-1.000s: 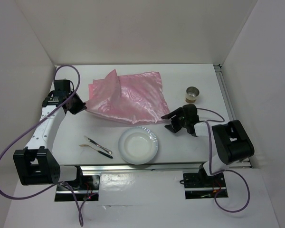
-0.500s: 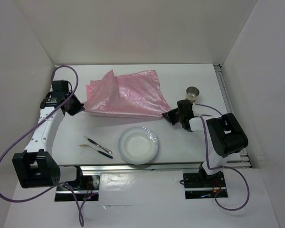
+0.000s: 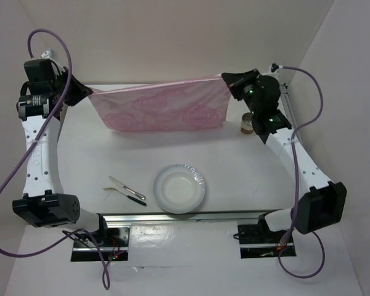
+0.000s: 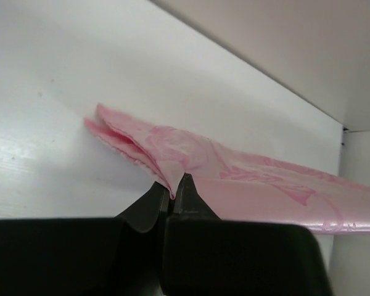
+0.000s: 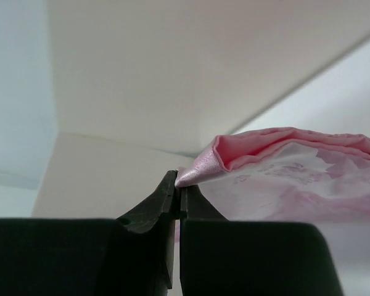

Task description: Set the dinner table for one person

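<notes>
- Pinching one upper corner of the pink cloth [image 3: 166, 111] in the left gripper [image 3: 86, 92], jaws closed tight on the fabric, high over the far left of the table [image 3: 111, 154].
- Pinching the opposite upper corner in the right gripper [image 3: 225, 79], jaws likewise closed on the fabric, high over the far right of the table.
- Holding the cloth taut between the two, hanging as a flat, shiny sheet across the back part of the table; not possible to tell whether the lower hem is touching the surface.
- Lying well below both grippers: flat, white, rectangular, closed in by white walls [image 3: 172, 43] on three sides and by a metal rail [image 3: 185, 216] along the near edge.
- Carrying a white plate [image 3: 179, 188] near the front middle, cutlery [image 3: 128, 189] just left of the plate and apart from it, and a small cup [image 3: 248, 125] at the right, beside the cloth's lower right corner and under the right arm.
- Leaving a band of bare white surface between the hanging cloth and the plate.
</notes>
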Controlling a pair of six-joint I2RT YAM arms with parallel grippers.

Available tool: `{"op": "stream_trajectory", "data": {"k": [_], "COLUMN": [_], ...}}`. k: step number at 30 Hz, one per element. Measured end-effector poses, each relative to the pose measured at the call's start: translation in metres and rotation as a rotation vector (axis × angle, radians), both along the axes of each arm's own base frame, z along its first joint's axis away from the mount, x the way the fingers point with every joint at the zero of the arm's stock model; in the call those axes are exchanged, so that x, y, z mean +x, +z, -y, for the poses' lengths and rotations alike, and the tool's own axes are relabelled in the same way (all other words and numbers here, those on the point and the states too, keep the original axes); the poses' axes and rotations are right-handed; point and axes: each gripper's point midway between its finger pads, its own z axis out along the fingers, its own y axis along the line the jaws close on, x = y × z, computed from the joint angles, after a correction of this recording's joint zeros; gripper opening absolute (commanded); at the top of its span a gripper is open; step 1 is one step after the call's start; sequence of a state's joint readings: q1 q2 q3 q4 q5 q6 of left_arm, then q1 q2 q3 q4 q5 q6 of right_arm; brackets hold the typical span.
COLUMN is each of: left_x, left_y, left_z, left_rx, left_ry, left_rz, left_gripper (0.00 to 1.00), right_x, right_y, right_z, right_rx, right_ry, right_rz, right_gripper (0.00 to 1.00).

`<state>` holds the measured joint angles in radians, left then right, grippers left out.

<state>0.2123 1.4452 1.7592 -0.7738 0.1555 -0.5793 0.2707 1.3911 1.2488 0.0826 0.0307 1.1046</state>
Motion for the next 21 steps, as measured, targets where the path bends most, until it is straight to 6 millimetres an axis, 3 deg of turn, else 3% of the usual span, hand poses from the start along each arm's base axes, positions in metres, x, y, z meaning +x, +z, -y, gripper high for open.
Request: {"op": "stream_trajectory", "data": {"k": [3,5,8,11,14,17,21], "left_x": [-0.003,-0.008,-0.021,-0.037,-0.046,-0.041,-0.005], "left_y": [0.025,0.036,0.055,0.078,0.100,0.110,0.100], "left_z": [0.009,0.014,0.022,0.025,0.027,0.027,0.030], "left_rx": [-0.021,-0.034,-0.043,-0.027,-0.010,-0.003,-0.026], "left_ry": [-0.044,-0.063,-0.078,-0.082,-0.085,-0.093,-0.167], "left_rz": [0.066,0.099,0.153,0.220,0.279,0.309,0.276], "left_gripper": [0.00,0.00,0.00,0.00,0.00,0.00,0.00], "right_x": [-0.024,-0.043,-0.064,-0.072,-0.073,-0.065,-0.032], "right_y": [0.052,0.071,0.091,0.102,0.105,0.110,0.116], "right_z": [0.011,0.017,0.023,0.027,0.028,0.028,0.029], "right_rx": [-0.024,-0.040,-0.060,-0.077,-0.098,-0.116,-0.156], "right_ry": [-0.007,-0.008,-0.012,-0.016,-0.018,-0.015,-0.018], "right_rz": [0.124,0.168,0.216,0.241,0.243,0.247,0.254], "right_gripper": [0.00,0.00,0.00,0.00,0.00,0.00,0.00]}}
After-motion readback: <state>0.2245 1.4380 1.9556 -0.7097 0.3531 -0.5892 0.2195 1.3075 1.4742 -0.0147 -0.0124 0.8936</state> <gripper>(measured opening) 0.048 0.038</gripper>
